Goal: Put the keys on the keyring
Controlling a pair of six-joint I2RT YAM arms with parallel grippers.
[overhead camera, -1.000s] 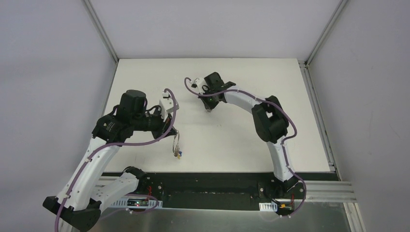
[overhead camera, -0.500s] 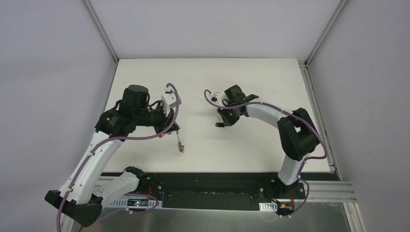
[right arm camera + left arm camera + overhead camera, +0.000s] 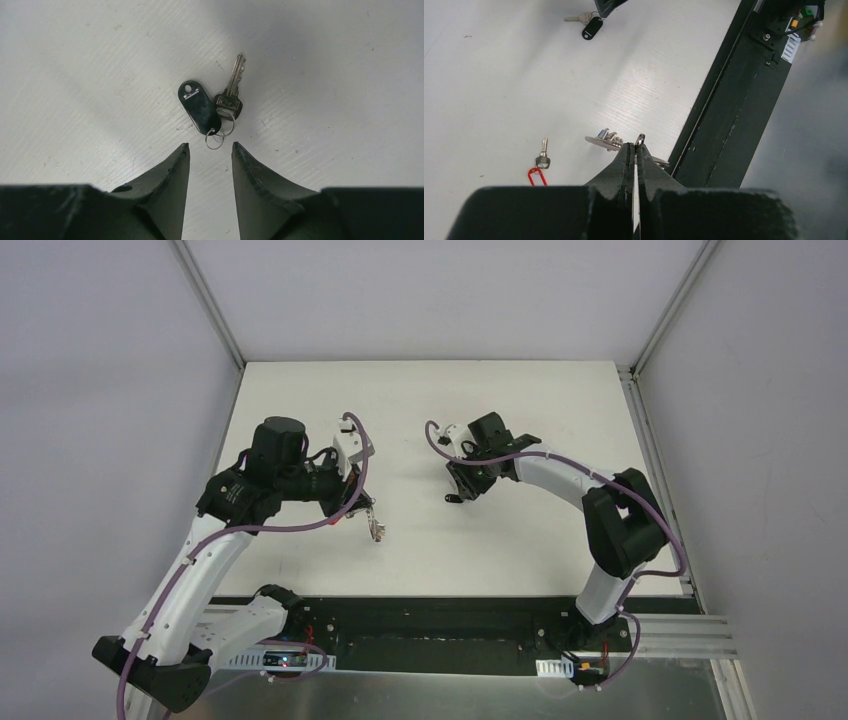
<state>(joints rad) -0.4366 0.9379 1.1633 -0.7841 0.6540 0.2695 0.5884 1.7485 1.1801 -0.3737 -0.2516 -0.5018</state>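
Since half a second ago the bunch hanging under the left end effector (image 3: 366, 512) has drawn up shorter in the overhead view, and the right arm has edged slightly right. Only a hairline shows between the left fingers, which pinch the thin keyring (image 3: 640, 139). Its loop pokes out just above the fingertips, and its bunch of silver keys (image 3: 604, 141) sticks out to their left, long axis roughly level in the frame. The right end effector (image 3: 210, 147) is partly open and holds nothing, its tips flanking the small split rings (image 3: 220, 131) of the black-tagged key (image 3: 231, 90). That key lies flat on the surface (image 3: 100, 50) at the centre of the right wrist view — long axis near upright in the frame, blade tip toward the top, leaning slightly right. Its black tag (image 3: 199, 106) angles off up-left. The red-tagged key (image 3: 543, 152) lies at the lower left of the left wrist view — blade pointing up the frame, red tag (image 3: 535, 176) below it.
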